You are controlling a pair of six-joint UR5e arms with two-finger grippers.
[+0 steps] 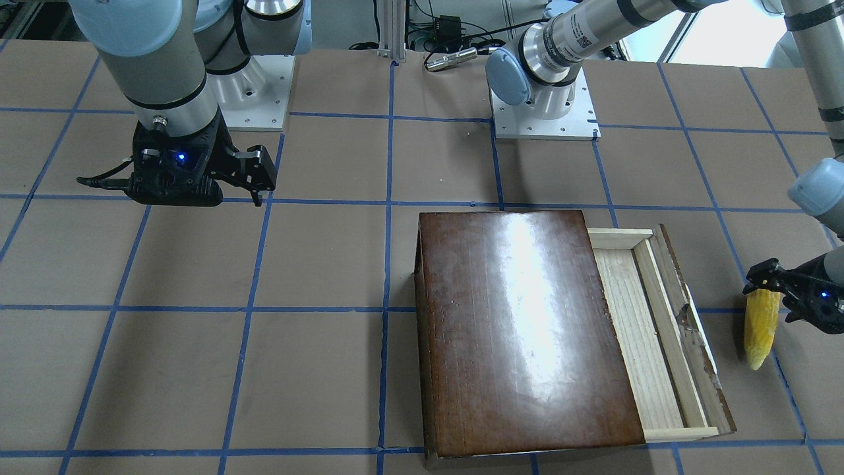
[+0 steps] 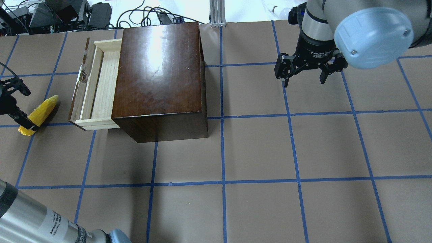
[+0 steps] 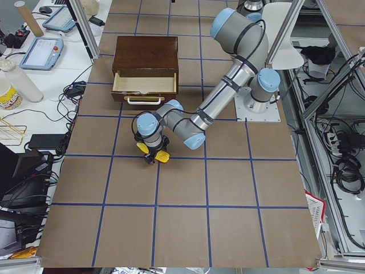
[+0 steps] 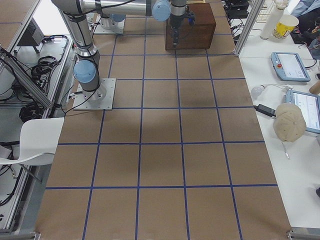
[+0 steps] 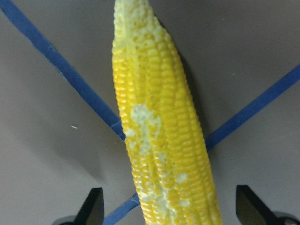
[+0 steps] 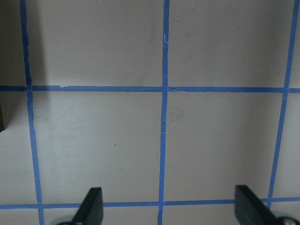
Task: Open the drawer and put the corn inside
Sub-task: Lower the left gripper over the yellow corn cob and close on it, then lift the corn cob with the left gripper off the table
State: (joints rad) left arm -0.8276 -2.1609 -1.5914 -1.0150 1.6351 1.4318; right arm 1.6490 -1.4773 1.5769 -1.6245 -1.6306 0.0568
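Left claw (image 5: 171, 208) low over the corn (image 5: 159, 122), fingers (image 5: 93, 208) wide astride it

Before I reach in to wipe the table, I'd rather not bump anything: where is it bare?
Bare: the wide stretch of table between the wooden box and the open right gripper, and most of the robot's side of the box. Crowded: beside the pulled-out drawer, where the open left gripper straddles the corn.

corn (image 5: 159, 131) bright yellow, pale whitish patches; box (image 2: 158, 77) glossy dark brown; drawer (image 2: 101, 84) pale wood, dark brown front; table (image 2: 256, 148) brown, blue grid lines.
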